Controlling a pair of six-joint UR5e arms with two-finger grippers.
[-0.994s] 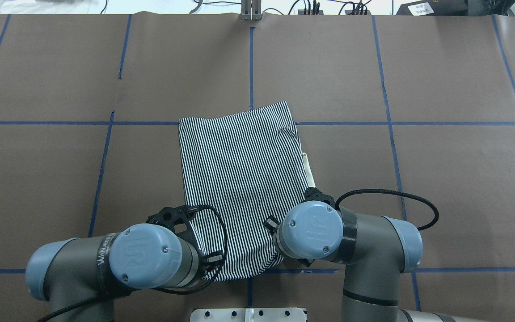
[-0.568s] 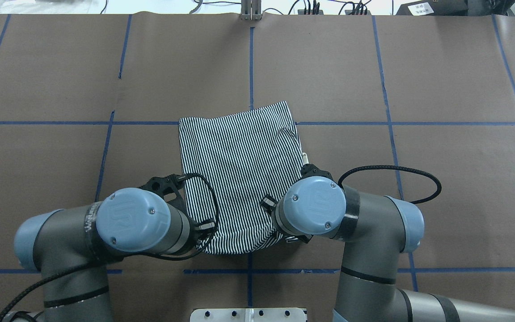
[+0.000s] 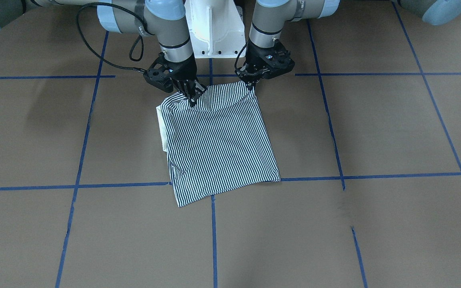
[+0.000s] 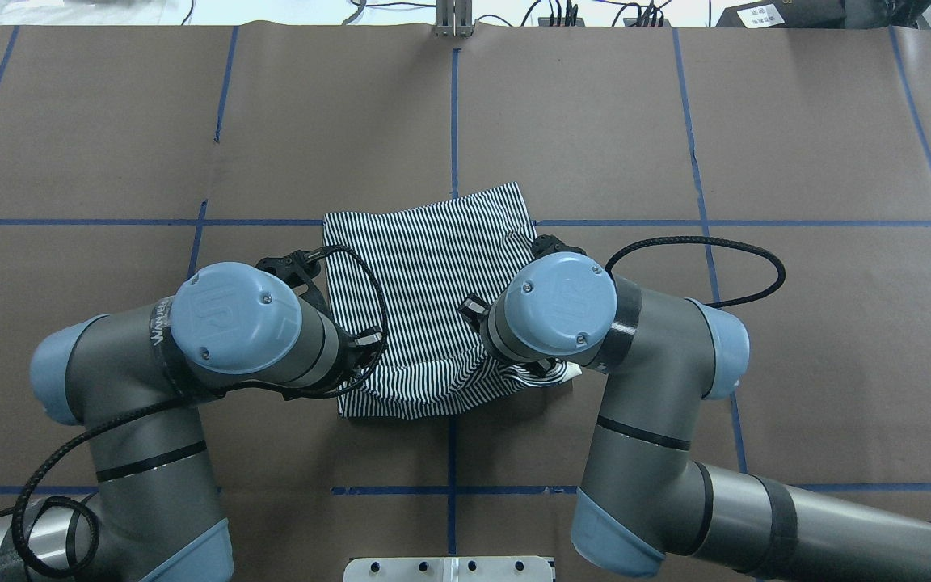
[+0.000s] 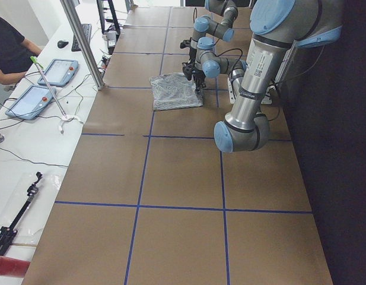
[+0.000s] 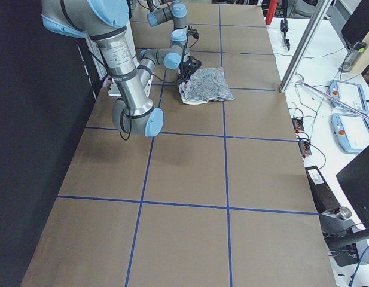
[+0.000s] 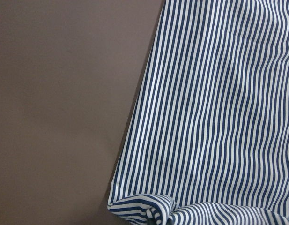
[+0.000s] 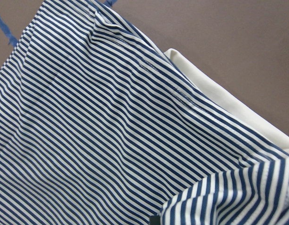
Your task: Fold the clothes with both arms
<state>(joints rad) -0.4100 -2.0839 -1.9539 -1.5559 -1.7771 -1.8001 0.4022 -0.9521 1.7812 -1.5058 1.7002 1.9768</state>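
The clothes are one navy-and-white striped polo shirt (image 3: 218, 140), folded into a rough rectangle on the brown table. Its cream collar (image 3: 161, 124) peeks out at one side. Both arms reach over the shirt's edge nearest the robot. My left gripper (image 3: 251, 86) is shut on one corner of that edge and holds it lifted. My right gripper (image 3: 192, 99) is shut on the other corner, where the cloth bunches up. In the overhead view the left arm's wrist (image 4: 235, 327) and the right arm's wrist (image 4: 562, 307) hide the fingers, and the shirt (image 4: 425, 267) lies between them.
Blue tape lines (image 3: 374, 176) divide the brown table cover into squares. The white pedestal base (image 3: 214, 32) stands at the robot's side. Beyond the far edge, a side bench holds tablets (image 5: 52, 72), a metal post (image 5: 82, 41) rises and a person (image 5: 10, 53) sits.
Both arms have moved away from the robot with the shirt's near edge, carrying it up and over the rest of the shirt. The visible striped area has grown shorter.
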